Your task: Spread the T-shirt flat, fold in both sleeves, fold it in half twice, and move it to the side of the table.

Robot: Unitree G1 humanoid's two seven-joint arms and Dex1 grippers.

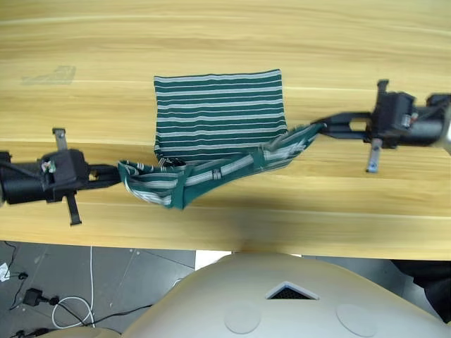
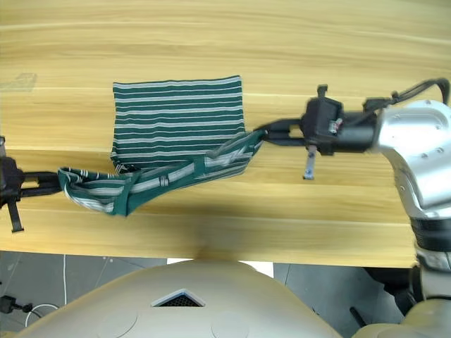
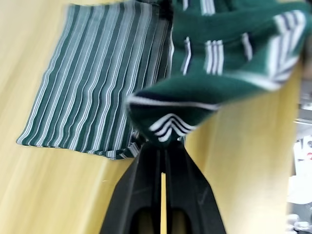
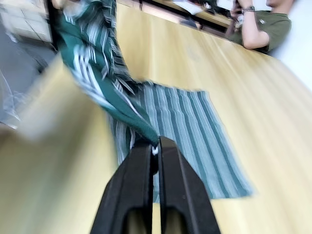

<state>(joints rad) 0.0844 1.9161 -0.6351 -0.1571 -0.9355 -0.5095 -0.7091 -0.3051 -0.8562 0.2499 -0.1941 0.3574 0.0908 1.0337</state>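
The green striped T-shirt [image 1: 218, 113] lies between the two end effectors. Its far part rests flat on the counter [image 1: 211, 42] as a neat rectangle, while its near edge is raised off the wood in a twisted, sagging band. That band is stretched from the left end effector [image 1: 118, 171] to the right end effector [image 1: 318, 128].

The left end effector is closed on the band's left corner. In the left wrist view its fingers [image 3: 141, 185] meet in a narrow slit with a bunch of cloth pinched at the tips. The right end effector is closed on the band's right corner. In the right wrist view its fingers [image 4: 170, 185] press together and the fabric rises away from the tips.

The flat rectangle sits farther across the counter than the left end effector. It is just beside the right end effector, on the side facing the left arm. The right end effector is farther across the counter than the left one, so the band slants between them.

Below the counter's near edge, nearer the robot's body than the left end effector, cables [image 1: 70, 304] lie on the grey floor [image 1: 42, 267].
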